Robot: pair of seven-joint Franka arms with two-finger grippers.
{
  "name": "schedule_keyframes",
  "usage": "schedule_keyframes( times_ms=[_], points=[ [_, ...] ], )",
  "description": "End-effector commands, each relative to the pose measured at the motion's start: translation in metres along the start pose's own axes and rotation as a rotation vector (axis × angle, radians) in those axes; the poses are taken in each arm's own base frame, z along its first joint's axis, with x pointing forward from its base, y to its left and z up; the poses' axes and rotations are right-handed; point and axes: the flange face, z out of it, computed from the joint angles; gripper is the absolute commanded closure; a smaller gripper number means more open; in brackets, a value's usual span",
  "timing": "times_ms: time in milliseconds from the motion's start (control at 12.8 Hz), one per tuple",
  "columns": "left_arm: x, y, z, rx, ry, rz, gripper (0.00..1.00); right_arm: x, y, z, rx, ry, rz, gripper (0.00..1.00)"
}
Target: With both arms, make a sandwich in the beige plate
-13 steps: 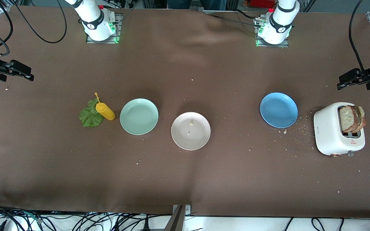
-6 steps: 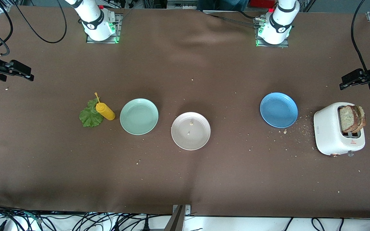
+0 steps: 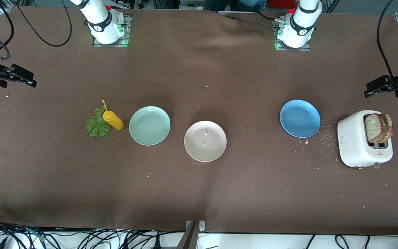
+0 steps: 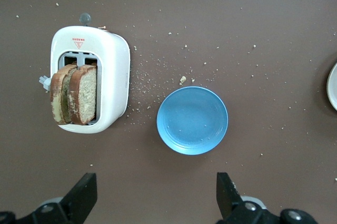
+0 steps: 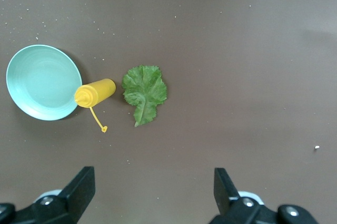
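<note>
The beige plate (image 3: 205, 140) sits mid-table with a few crumbs on it and no food. Two slices of brown bread (image 3: 378, 128) stand in a white toaster (image 3: 363, 143) at the left arm's end; they also show in the left wrist view (image 4: 73, 94). A green lettuce leaf (image 3: 97, 126) lies at the right arm's end, also in the right wrist view (image 5: 145, 93). My left gripper (image 3: 375, 86) is open and empty, up over the cloth near the toaster (image 4: 90, 79). My right gripper (image 3: 21, 76) is open and empty over the table's right-arm end.
A yellow squeeze bottle (image 3: 113, 119) lies against the lettuce, beside a mint-green plate (image 3: 149, 125). A blue plate (image 3: 300, 118) sits between the beige plate and the toaster, with crumbs scattered around. The brown cloth (image 3: 199, 193) covers the table.
My left gripper has shifted slightly over the table's end near the toaster. The right arm and all objects are unmoved.
</note>
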Motion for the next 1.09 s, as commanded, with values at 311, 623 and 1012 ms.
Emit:
schedule_keyframes(
  times_ms=[311, 623, 1012],
  points=[
    [0.006, -0.007, 0.009, 0.002, -0.025, -0.001, 0.0, -0.002, -0.001, -0.006, 0.018, 0.006, -0.009, 0.0],
    [0.024, -0.026, 0.032, 0.007, -0.025, 0.011, 0.0, -0.002, -0.001, -0.006, 0.018, 0.006, -0.009, 0.0],
    [0.06, -0.083, 0.1, -0.026, -0.046, 0.033, 0.0, -0.001, -0.008, -0.006, 0.005, 0.01, -0.014, 0.0]
  ],
)
